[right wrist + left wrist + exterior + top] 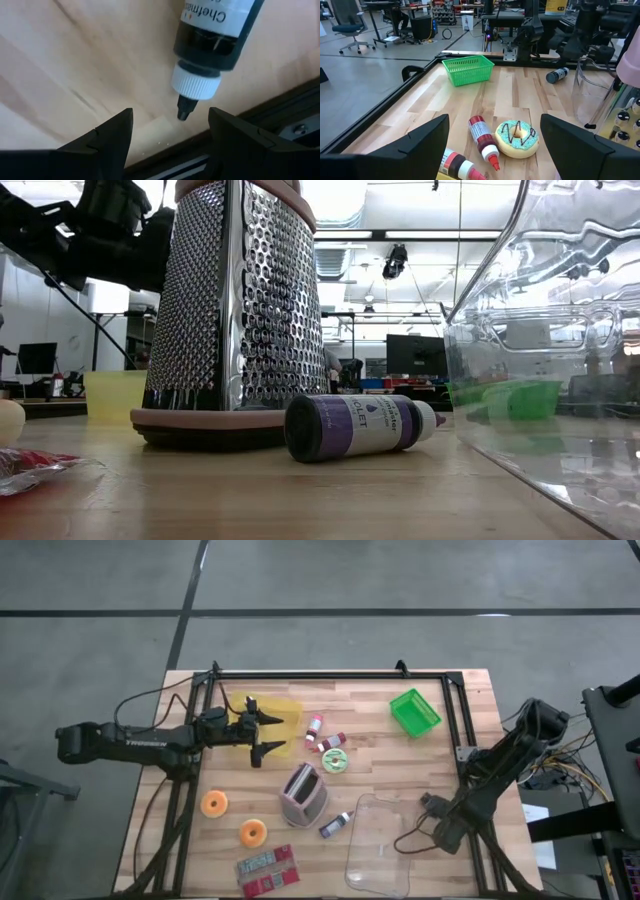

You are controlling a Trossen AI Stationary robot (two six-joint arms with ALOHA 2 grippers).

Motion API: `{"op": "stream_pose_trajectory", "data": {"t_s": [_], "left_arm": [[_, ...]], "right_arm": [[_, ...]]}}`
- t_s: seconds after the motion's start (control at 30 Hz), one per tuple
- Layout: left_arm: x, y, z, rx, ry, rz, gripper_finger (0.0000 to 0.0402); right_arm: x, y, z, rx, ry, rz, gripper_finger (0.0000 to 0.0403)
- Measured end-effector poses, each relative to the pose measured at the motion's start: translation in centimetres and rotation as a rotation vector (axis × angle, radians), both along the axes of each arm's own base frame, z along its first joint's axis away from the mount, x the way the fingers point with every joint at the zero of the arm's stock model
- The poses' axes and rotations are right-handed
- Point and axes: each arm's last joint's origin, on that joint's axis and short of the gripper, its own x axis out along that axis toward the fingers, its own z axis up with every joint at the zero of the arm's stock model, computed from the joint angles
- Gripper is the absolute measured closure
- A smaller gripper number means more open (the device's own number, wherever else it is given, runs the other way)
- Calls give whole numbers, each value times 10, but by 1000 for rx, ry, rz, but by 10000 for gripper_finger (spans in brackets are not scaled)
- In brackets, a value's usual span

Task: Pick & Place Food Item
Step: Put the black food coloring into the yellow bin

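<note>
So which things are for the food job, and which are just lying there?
Probably for the job: left gripper over the yellow container, iced donut, orange donuts.
Just lying about: grater, purple bottle, red bottles, green basket, clear tub, right gripper at the right edge.

On the left arm's dark upper link [140, 738], at nine o'clock on the table in the high view, you can read white lettering that looks like "TROSSEN". In the right wrist view, the dark dropper bottle with the white cap [212, 37] carries a white label with "Chefmas", cut off at the picture's edge. In the low view, the small purple bottle lying on its side [355, 426] shows "LET" in pale capitals on its label, with finer print beside it too small to read. The flat red packet [268, 870] at six o'clock has printing you cannot make out.
</note>
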Motion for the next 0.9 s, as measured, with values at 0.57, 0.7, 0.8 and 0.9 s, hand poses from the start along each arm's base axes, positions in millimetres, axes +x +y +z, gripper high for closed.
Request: {"op": "stream_pose_trajectory", "data": {"t_s": [0.57,0.7,0.8,0.9], "left_arm": [[0,0,0,1,-3,0,87],[0,0,0,1,-3,0,87],[0,0,1,2,-7,0,87],[0,0,1,2,-7,0,87]], "right_arm": [[2,1,-13,-87,19,36,267],[2,0,-13,-94,25,44,347],[2,-1,-12,-124,6,53,373],[4,-1,-9,-160,-23,58,373]]}}
